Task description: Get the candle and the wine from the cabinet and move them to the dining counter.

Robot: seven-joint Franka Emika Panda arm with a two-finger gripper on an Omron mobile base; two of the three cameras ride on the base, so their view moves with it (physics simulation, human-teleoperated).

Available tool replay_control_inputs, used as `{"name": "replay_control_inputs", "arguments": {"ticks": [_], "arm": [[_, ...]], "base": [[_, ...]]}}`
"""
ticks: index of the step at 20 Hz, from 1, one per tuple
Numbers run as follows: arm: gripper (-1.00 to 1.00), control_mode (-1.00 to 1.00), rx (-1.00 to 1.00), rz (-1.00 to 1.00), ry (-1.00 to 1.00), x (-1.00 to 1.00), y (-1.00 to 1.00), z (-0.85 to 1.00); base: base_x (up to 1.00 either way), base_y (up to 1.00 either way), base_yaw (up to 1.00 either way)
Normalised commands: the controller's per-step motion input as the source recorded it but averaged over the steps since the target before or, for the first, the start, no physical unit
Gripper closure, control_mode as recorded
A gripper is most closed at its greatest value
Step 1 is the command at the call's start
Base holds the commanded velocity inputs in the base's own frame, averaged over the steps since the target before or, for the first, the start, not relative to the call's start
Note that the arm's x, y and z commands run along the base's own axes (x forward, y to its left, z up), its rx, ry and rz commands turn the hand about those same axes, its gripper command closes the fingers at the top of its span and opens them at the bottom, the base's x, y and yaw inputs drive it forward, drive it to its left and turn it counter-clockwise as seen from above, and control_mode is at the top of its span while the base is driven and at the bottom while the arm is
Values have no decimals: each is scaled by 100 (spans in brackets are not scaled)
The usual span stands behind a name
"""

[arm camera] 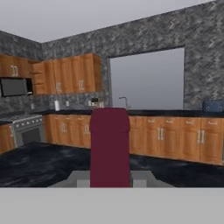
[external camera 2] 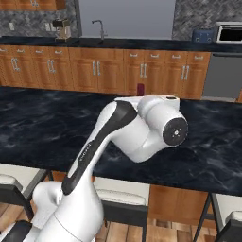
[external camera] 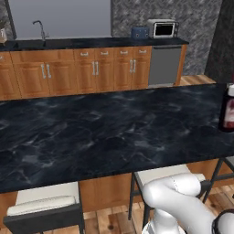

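Note:
My gripper is shut on the wine, whose dark red neck top rises between the fingers in the hand view. The same dark bottle with its red-pink label hangs upright at the right edge of the left base view, just over the dining counter. Its red top peeks above my arm's wrist in the right base view. The black marbled counter spreads under the arm. Orange-brown wall cabinets hang far off; I cannot tell which one is the cabinet. The candle is out of view.
Cushioned stools stand along the near side of the dining counter. Across the aisle runs a narrower worktop with a sink tap, a blue toaster and a toaster oven over wooden base cabinets. A stove stands at the left.

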Motion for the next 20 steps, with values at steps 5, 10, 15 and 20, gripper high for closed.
{"name": "replay_control_inputs", "arguments": {"ticks": [5, 10, 15, 20], "arm": [[100, -100, 4, 15, 0, 30, -65, -30], [100, -100, 4, 11, 0, 38, -48, -29], [100, -100, 4, 4, 0, 38, -26, -36], [100, -100, 6, 0, 0, 34, -1, -28]], "base": [[0, 0, 0], [0, 0, 0], [0, 0, 0], [0, 0, 0]]}}
